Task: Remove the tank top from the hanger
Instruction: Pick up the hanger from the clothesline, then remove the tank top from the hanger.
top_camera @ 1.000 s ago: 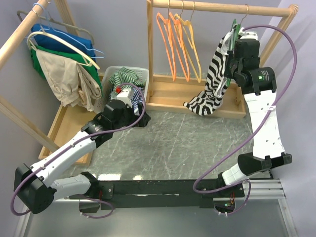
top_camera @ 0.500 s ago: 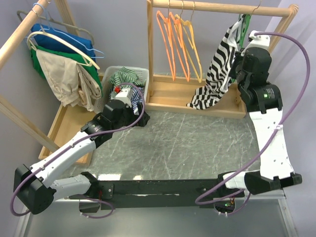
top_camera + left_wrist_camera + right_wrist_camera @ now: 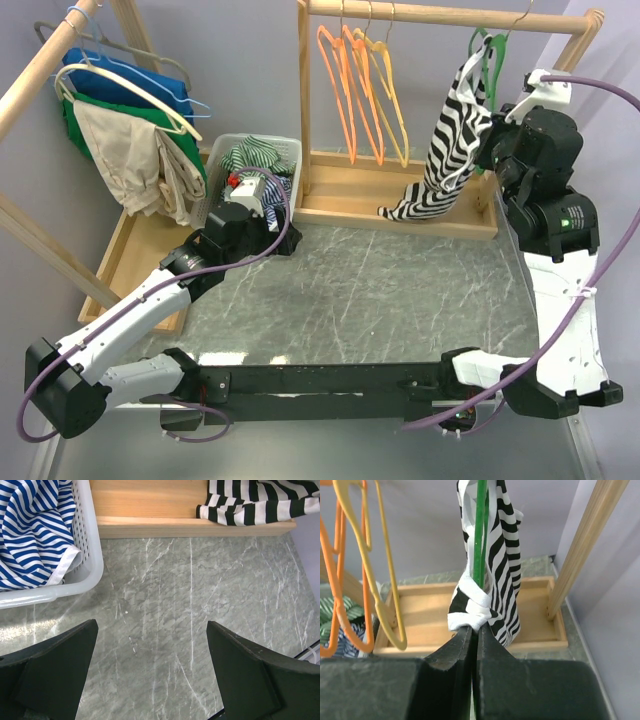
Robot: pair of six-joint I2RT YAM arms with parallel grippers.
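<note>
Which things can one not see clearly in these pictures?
Right wrist view: whether the right gripper pinches only the tank top or also the green hanger; its shut fingers hide this.
Top view: the same contact, too small and dark.
Left wrist view: most of the basket, cut by the left edge.

The black-and-white striped tank top (image 3: 447,140) is soft matt cloth. The thin green hanger (image 3: 480,540) looks smooth. The pale wooden rack (image 3: 430,14) is bare, the white perforated basket (image 3: 91,545) plastic, and the grey veined counter (image 3: 190,645) stone-like with a faint sheen.
</note>
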